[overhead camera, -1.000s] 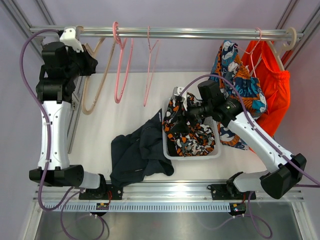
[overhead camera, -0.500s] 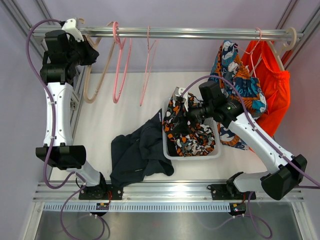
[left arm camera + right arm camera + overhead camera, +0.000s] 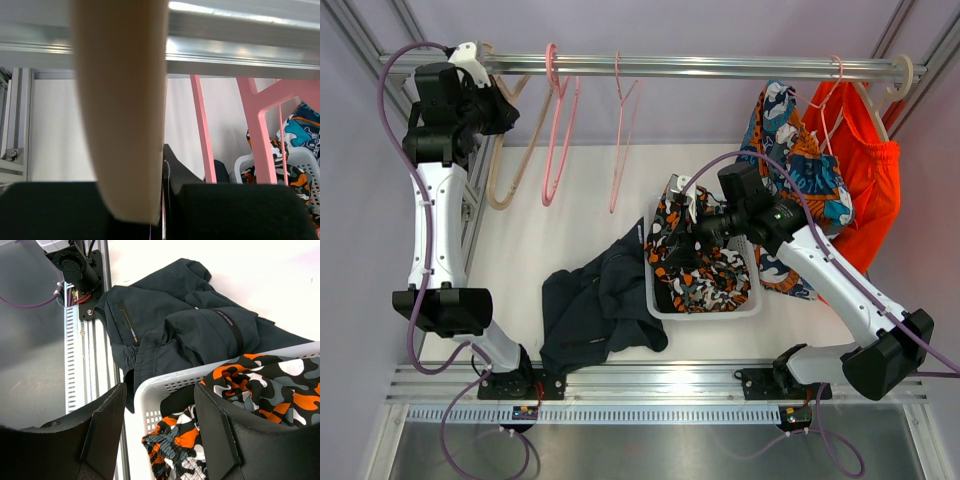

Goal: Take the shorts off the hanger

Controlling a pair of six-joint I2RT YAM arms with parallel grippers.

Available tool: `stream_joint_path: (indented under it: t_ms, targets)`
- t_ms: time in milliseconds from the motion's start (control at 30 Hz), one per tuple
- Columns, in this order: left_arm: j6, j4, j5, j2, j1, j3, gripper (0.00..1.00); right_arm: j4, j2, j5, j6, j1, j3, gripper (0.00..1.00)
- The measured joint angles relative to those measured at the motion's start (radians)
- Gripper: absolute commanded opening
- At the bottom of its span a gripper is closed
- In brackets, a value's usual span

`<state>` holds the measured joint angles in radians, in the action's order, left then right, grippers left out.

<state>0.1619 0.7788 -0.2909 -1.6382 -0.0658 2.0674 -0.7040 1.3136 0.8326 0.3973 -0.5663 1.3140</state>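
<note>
Left arm: raised full height at the left side, wrist level with the silver metal rail (image 3: 720, 66).
Left gripper (image 3: 488, 104): at the top of the bare beige wooden hanger (image 3: 510, 150). In the left wrist view the hanger runs down between the two black fingers (image 3: 45, 210); I cannot tell whether they clamp it.
Right arm: reaches inward from the right, wrist bent down over the basket.
Right gripper (image 3: 159, 405): jaws spread apart, nothing between them – it hovers above the basket's near-left corner.
White perforated plastic basket (image 3: 705, 314): stands on the white table (image 3: 570, 220) and holds the orange-black-white camouflage shorts (image 3: 705, 275), crumpled, part draped over the far rim.
Dark cloth shorts (image 3: 595, 300): off the hangers – a rumpled charcoal-to-black heap on the table, touching the basket's left wall.
Rail, other items: two bare pink hangers (image 3: 560, 120), a blue-orange patterned garment (image 3: 800, 160) and a bright orange garment (image 3: 865, 190) hanging at the right.
</note>
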Motion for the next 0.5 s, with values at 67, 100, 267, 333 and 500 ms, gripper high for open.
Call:
stream_joint_path:
  t_ms: [67,100,267,333,500]
  targets:
    - [-0.005,0.002,0.004,-0.005,0.000,0.000,0.00,0.000,0.000,0.000,0.000,0.000,0.000,0.65]
    - [-0.005,0.001,0.007,-0.006,0.000,0.000,0.00,0.000,0.000,0.000,0.000,0.000,0.000,0.65]
    - [-0.007,-0.002,0.023,-0.008,0.000,0.000,0.05,0.000,0.000,0.001,0.000,0.000,0.000,0.65]
    - [-0.007,-0.005,0.034,-0.011,0.000,0.000,0.06,0.000,0.000,0.002,0.000,0.000,0.000,0.65]
    - [-0.003,-0.026,0.059,-0.021,0.000,0.000,0.10,0.000,0.000,0.016,0.000,0.000,0.000,0.65]
